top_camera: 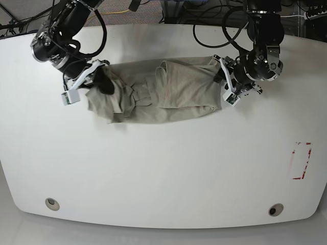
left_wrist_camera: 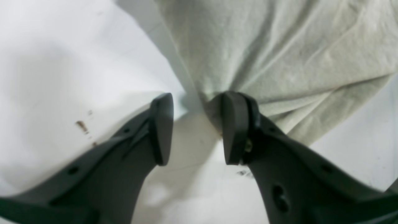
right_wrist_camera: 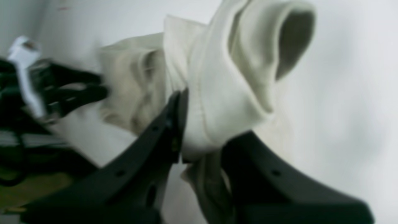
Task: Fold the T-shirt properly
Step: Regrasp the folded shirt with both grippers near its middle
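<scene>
On the left of the overhead view, the robot's right end effector (top_camera: 97, 76) reaches down to the left end of the T-shirt (top_camera: 163, 92). Its wrist camera shows the two dark fingers nearly closed, pinching a bunched fold of pale cloth with a hem seam; a loop of fabric stands up beyond the fingertips. This grip probably serves to lift or carry that end over for a fold.

In the middle, the khaki shirt lies stretched sideways across the far half of the white surface (top_camera: 163, 173). It is already narrowed into a long band, with layers overlapping near its centre and wrinkles throughout, so the fold looks partly done but untidy.

At the right end of the shirt, the left end effector (top_camera: 225, 88) sits just beside the cloth edge. Its wrist camera shows the fingers standing about half open, with bare surface in the gap. One finger (left_wrist_camera: 234, 127) touches the shirt edge, and the cloth gathers to a point there, but nothing is clamped between the two. It seems placed to take hold of this end, so both ends could be moved together.

Far right, a red outlined rectangle (top_camera: 301, 161) marks the surface, well apart from the shirt.
</scene>
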